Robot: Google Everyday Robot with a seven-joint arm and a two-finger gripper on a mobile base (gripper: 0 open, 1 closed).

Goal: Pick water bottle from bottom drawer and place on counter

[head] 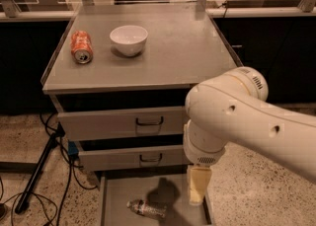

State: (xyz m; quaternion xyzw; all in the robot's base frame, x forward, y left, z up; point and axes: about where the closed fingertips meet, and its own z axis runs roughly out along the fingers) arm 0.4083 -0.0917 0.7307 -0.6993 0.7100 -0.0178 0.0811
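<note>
The water bottle (146,209) lies on its side on the floor of the open bottom drawer (118,195), near the front middle. It is small, clear and crinkled. My gripper (197,189) hangs down from the big white arm (237,116) over the right side of the drawer, to the right of the bottle and above it, apart from it. The counter (177,52) is the flat grey top of the cabinet above.
An orange soda can (81,47) lies on the counter's left side, and a white bowl (128,39) stands beside it. Two grey drawer fronts (123,121) with black handles are pulled slightly out above the bottom drawer. Cables and a black stand leg (34,180) are on the floor at left.
</note>
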